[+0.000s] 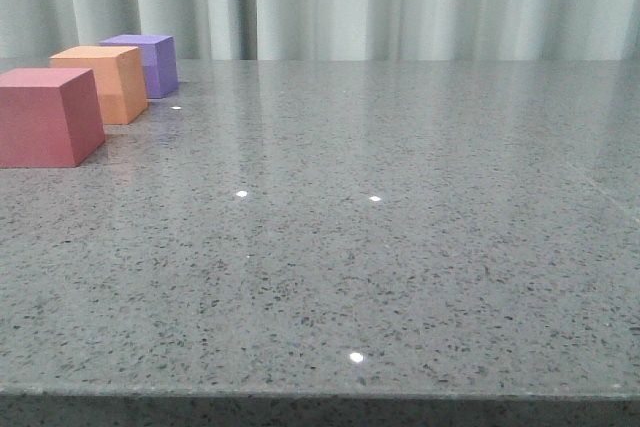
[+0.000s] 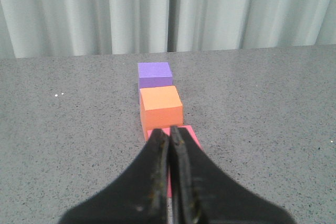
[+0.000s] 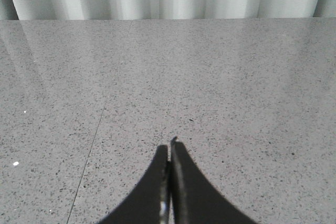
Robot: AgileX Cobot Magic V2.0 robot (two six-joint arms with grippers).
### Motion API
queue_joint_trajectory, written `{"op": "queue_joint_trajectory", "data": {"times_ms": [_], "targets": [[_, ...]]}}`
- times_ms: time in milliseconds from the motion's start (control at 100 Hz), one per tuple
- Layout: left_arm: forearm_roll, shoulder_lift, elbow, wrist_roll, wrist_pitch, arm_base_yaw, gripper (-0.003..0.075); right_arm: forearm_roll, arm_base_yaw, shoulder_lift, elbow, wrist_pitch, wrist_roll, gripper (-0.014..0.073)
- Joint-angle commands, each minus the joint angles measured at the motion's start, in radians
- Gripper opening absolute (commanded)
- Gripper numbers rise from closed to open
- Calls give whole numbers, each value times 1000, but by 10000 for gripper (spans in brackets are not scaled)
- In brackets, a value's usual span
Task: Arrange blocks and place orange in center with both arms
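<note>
Item 1, orange cube (image 1: 100, 82): sits on the grey speckled table (image 1: 400, 247), the landmark for this entry and for those below. It is the middle one of a three-block row at the table's far left.

Item 2, red cube (image 1: 45, 117): nearest end of the row, just in front of the orange cube; whether the two touch cannot be told.

Item 3, purple cube (image 1: 145, 62): far end of the row, just behind the orange cube.

Item 4, left gripper (image 2: 169, 132): fingers pressed together, holding nothing, poised well above the height of the red cube and in line with the row.

Item 5, right gripper (image 3: 169, 148): fingers likewise closed and empty, over bare table well apart from the orange cube.

Status, as a judgement: the orange cube already occupies the centre, so the arranging looks complete or nearly so. The next move probably calls for no grasp, at most a small nudge to even the spacing, otherwise backing both arms away without knocking the row.
</note>
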Motion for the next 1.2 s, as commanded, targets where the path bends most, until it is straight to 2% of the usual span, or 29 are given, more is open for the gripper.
{"op": "queue_joint_trajectory", "data": {"times_ms": [0,350,540,690,740,850,1060,1190], "targets": [[-18,5,-26,-1,-75,3,-20,-3,-7,0,-28,-84,-6,-69],[-18,6,-26,-1,-77,-10,-20,-3,-7,0,-28,-84,-6,-69],[-16,6,-26,-1,-134,-13,-20,-3,-7,0,-28,-84,-6,-69],[68,-1,2,-1,-234,-13,-20,-3,-7,0,-28,-84,-6,-69],[117,-9,31,-42,-284,-13,-20,-3,-7,0,-28,-84,-6,-69],[261,-50,114,-226,-360,-13,-20,-3,-7,0,-28,-84,-6,-69],[310,-134,246,-263,-404,15,-20,-3,-7,0,-28,-84,-6,-69],[421,-207,322,-405,-404,50,-20,-3,-7,0,-28,-84,-6,-69]]}}
